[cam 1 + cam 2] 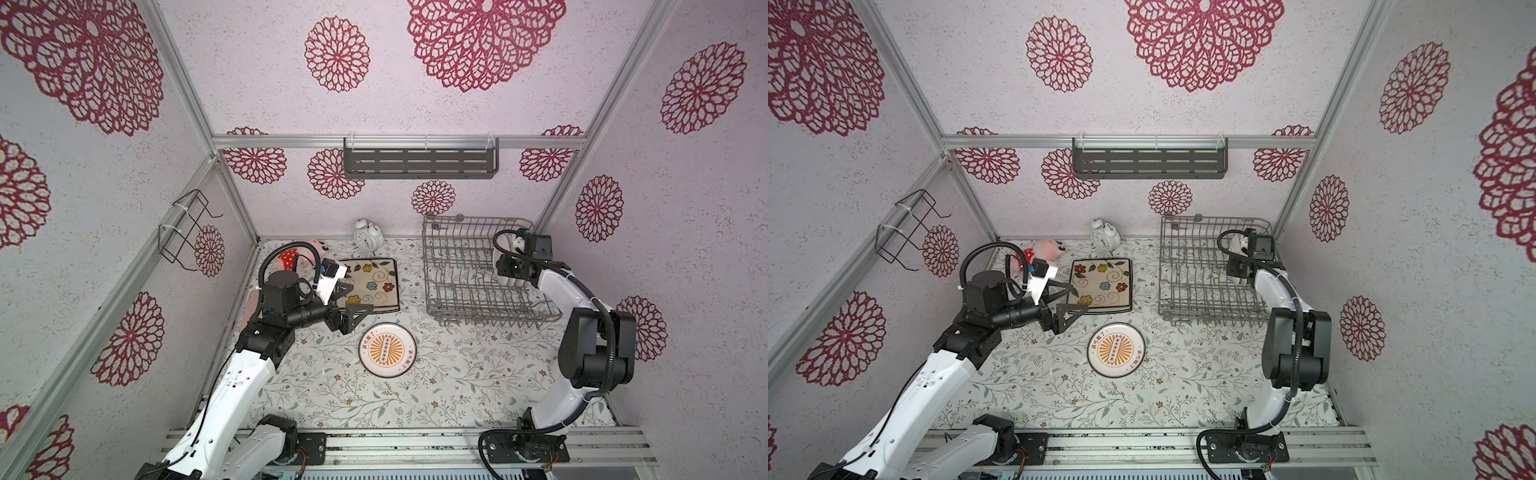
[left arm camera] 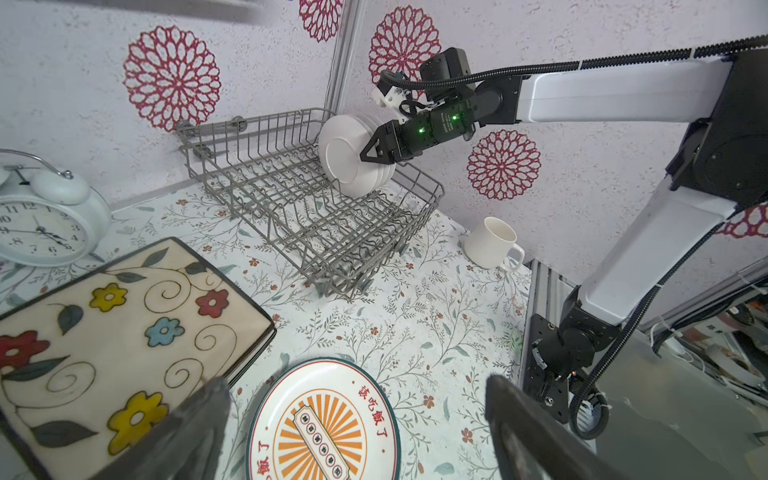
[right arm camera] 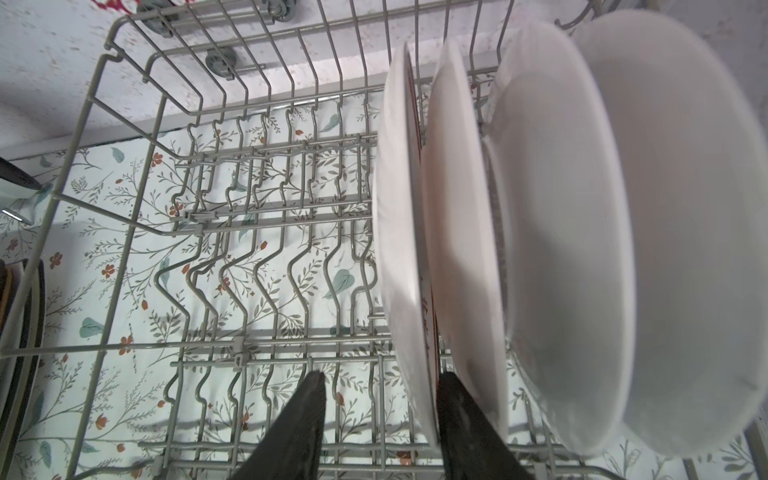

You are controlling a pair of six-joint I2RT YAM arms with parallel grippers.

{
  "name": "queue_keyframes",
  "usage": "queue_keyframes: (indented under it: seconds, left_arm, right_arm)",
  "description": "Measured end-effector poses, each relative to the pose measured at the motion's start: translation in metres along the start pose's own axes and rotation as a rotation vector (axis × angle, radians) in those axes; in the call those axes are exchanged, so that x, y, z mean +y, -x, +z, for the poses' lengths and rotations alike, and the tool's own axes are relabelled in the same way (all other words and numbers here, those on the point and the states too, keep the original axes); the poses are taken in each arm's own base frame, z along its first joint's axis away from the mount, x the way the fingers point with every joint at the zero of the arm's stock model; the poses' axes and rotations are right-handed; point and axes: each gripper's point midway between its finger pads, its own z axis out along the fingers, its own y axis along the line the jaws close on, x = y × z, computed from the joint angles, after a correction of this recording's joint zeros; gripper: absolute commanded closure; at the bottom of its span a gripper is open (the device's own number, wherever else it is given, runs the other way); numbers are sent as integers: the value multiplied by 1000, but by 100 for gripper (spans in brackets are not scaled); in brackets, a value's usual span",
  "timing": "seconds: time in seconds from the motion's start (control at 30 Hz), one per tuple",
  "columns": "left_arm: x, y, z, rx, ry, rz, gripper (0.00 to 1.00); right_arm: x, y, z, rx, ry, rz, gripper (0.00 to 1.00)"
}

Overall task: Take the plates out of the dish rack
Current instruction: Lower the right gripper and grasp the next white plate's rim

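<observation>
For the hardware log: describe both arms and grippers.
The left arm and right arm have white link shells and black joint housings. A black ribbed cable runs along each. The left gripper and right gripper are black, each with two triangular open-frame fingers. Two green lights glow on the right wrist.

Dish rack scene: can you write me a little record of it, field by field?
Dish rack: grey wire, back right corner
In rack: about four white round dishes, upright at one end
Unloaded: square flower-painted plate and round lettered plate, flat on table
Right pincer: open, straddling the rim of the dish nearest the empty tines
Left pincer: open, hovering near the unloaded plates
Extras: alarm clock, plush toy, white mug
</observation>
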Motion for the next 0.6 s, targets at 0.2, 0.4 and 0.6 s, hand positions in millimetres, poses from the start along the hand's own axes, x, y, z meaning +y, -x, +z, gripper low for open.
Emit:
queue_keyframes:
  seconds: [0.2, 0.4, 0.6]
  left_arm:
    - [-5, -1, -2, -9, -17, 70, 3]
    - [-11, -2, -7, -20, -23, 137, 3]
    - [-17, 0, -10, -29, -31, 180, 3]
  right_arm:
    - [-1, 2, 8, 1, -2, -22, 59]
    - [-3, -2, 16, 17, -5, -40, 63]
    - [-4, -3, 20, 22, -9, -53, 69]
